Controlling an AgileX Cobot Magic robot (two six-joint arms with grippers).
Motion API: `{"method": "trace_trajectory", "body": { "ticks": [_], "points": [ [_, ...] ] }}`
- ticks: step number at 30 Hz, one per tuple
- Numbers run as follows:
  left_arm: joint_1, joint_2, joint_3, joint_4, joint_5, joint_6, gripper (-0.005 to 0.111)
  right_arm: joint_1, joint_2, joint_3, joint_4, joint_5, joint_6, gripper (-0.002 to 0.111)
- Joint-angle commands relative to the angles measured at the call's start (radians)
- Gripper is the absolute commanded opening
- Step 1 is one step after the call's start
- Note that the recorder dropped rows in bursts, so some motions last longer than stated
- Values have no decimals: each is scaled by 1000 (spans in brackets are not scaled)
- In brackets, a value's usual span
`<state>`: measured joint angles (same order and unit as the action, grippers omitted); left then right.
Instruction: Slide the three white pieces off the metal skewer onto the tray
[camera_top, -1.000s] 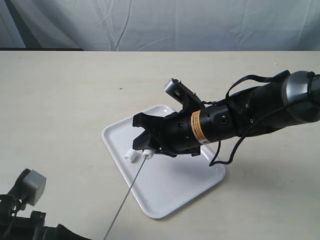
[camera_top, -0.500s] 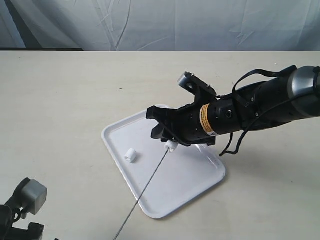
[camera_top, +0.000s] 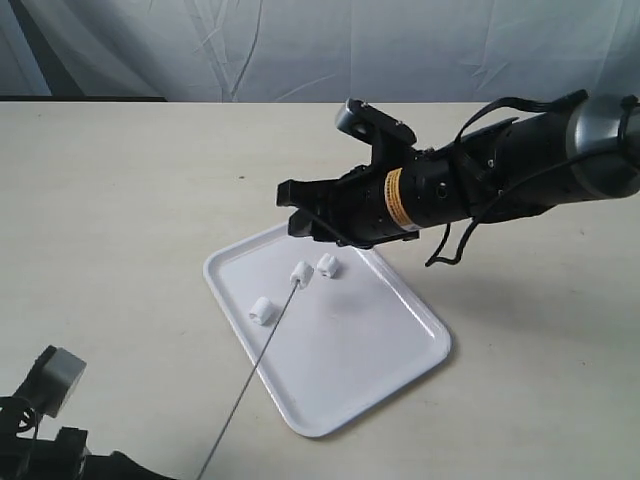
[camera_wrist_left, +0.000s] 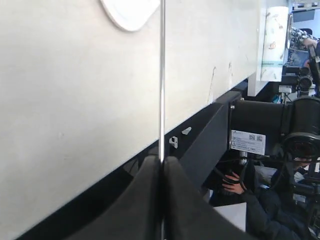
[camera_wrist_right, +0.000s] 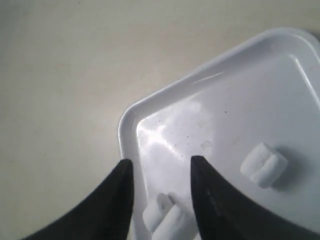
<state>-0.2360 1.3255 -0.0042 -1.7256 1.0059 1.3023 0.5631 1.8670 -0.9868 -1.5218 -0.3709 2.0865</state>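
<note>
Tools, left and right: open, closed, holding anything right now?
Left tool: closed on the metal skewer.
Right tool: open, holding nothing, above the tray.

Ext high, wrists close; tray (camera_top: 352, 372) shared

This looks like a robotics lab. A bare cream table (camera_top: 120, 200) has a draped white sheet (camera_top: 400, 50) at its far side. Past the table edge, the left wrist view shows black equipment with a QR-code label (camera_wrist_left: 248, 142), a lit screen (camera_wrist_left: 299, 57) and a seated person (camera_wrist_left: 260, 205).
</note>
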Motion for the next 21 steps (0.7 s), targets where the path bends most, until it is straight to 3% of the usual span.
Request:
{"method": "trace_trajectory", "body": {
  "ticks": [1, 11, 20, 21],
  "points": [
    [-5, -5, 4, -19, -18, 23, 0, -5, -8, -3, -14, -111, 28, 47],
    [-5, -5, 4, -19, -90, 47, 0, -5, -8, 74, 15, -58, 28, 47],
    [-5, -5, -53, -19, -45, 42, 0, -5, -8, 117, 73, -131, 28, 47],
    [-5, -5, -53, -19, -27, 41, 0, -5, -8, 117, 83, -133, 28, 43]
  ]
}}
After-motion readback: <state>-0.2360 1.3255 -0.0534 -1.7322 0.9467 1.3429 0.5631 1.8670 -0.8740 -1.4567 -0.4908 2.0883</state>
